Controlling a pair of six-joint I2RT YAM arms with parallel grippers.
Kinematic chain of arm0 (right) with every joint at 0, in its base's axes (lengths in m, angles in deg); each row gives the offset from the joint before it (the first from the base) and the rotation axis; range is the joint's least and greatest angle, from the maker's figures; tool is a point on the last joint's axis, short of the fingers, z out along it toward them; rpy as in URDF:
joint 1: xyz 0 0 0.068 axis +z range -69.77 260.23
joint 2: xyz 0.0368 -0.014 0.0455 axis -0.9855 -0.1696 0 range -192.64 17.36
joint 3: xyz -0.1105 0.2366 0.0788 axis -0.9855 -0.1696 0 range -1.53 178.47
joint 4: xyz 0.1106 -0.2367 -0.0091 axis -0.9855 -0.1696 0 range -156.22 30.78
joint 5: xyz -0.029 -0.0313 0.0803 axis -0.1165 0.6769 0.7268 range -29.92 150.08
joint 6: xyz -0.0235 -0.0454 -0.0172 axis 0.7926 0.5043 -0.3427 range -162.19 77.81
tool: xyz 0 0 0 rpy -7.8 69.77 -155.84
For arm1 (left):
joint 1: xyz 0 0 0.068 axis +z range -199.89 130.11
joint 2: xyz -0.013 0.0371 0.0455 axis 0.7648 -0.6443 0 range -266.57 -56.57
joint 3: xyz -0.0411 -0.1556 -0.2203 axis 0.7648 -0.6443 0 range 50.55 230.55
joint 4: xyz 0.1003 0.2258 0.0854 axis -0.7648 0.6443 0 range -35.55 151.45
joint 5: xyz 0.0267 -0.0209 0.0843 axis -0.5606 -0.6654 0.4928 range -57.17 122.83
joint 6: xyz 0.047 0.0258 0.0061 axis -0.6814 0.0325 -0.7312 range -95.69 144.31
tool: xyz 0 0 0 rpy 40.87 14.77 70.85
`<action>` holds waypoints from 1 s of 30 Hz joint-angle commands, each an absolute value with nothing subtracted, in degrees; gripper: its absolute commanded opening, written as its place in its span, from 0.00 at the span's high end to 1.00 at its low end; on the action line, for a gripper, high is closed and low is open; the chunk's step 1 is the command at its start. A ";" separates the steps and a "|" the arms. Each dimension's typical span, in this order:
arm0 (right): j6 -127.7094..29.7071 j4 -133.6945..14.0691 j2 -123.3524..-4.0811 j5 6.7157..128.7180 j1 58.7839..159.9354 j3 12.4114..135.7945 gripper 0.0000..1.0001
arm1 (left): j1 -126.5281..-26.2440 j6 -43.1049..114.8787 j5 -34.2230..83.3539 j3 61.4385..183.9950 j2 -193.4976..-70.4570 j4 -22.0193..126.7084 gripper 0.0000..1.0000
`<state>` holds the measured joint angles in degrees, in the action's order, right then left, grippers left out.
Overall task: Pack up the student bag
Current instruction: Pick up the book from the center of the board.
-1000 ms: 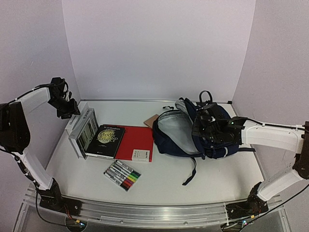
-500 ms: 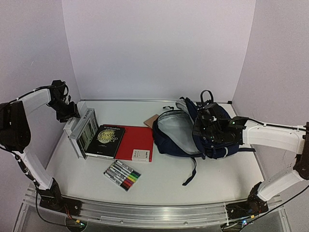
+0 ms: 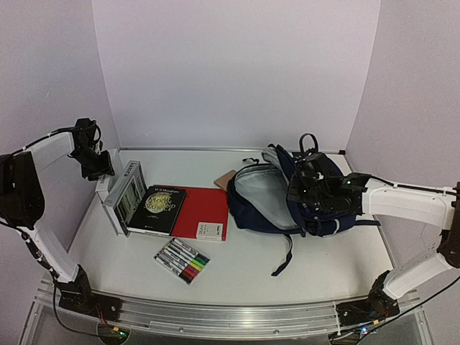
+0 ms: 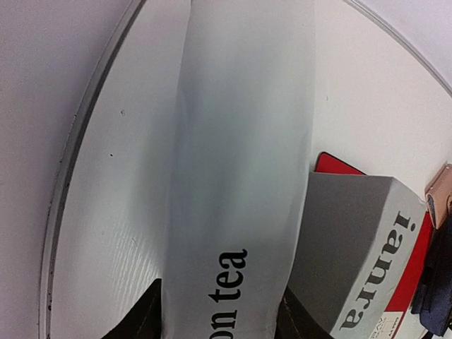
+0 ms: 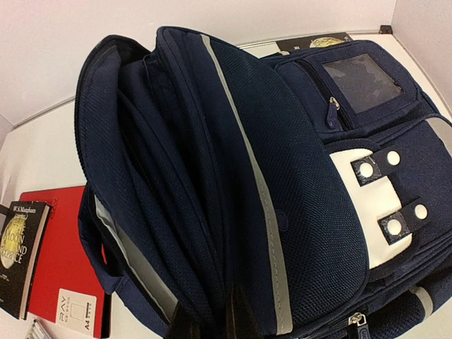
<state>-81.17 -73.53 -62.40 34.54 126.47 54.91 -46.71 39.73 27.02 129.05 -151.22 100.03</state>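
Left gripper (image 4: 220,321): my jaws spread wide, clamped across pale white book (image 4: 240,176) standing beside grey boxed volume (image 4: 360,247). Right gripper (image 5: 212,321): jaws nearly closed, pinching flap edge of large navy blue fabric backpack (image 5: 282,183), which lies right of table centre, mouth facing left. Best approach, I judge: hold flap high and taut, lift book clear of grey neighbour, feed it in narrow edge first.

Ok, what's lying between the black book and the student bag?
A red folder, a small white label on its near corner, lies beside the student bag; the top external view shows it.
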 commanded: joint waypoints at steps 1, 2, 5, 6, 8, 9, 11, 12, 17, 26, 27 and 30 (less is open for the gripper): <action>-81.50 -71.26 -58.89 34.76 126.19 57.61 1.00 | -46.46 40.78 30.40 132.26 -143.89 98.46 0.62; -81.21 -71.26 -58.69 34.99 126.18 58.00 1.00 | -46.46 40.78 30.56 133.16 -142.93 98.37 0.62; -80.27 -71.08 -57.60 36.22 126.18 59.54 1.00 | -46.46 39.83 28.83 137.80 -141.25 98.78 0.60; -79.86 -70.91 -57.23 36.76 126.16 60.03 1.00 | -46.45 39.61 28.04 139.70 -141.07 99.36 0.60; -78.89 -70.51 -56.51 37.81 126.17 60.79 1.00 | -46.41 39.49 25.73 143.37 -141.23 100.56 0.60; -78.40 -70.22 -56.07 38.38 126.20 61.32 1.00 | -46.41 39.73 24.17 145.56 -141.44 101.29 0.60; -77.51 -69.36 -55.21 39.61 126.14 62.00 1.00 | -46.50 40.77 20.90 148.73 -141.72 101.81 0.60; -77.02 -68.70 -54.66 40.29 126.17 62.25 1.00 | -46.52 41.49 18.31 149.70 -141.73 101.72 0.60; -75.27 -65.82 -52.39 44.15 126.18 63.31 1.00 | -48.74 45.99 7.34 150.59 -141.09 99.46 0.61; -73.96 -55.09 -48.96 48.66 126.18 60.70 1.00 | -62.53 55.65 -5.61 139.83 -142.83 85.94 0.59; -73.85 -53.95 -48.66 49.12 126.14 60.08 1.00 | -63.81 57.17 -7.26 138.38 -143.43 83.91 0.59; -73.64 -51.86 -48.60 49.82 126.16 59.30 1.00 | -68.16 61.12 -9.98 134.74 -145.38 77.85 0.59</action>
<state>-75.24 -69.57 -52.44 48.43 126.12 58.18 -64.47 54.20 -2.49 138.12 -143.47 90.01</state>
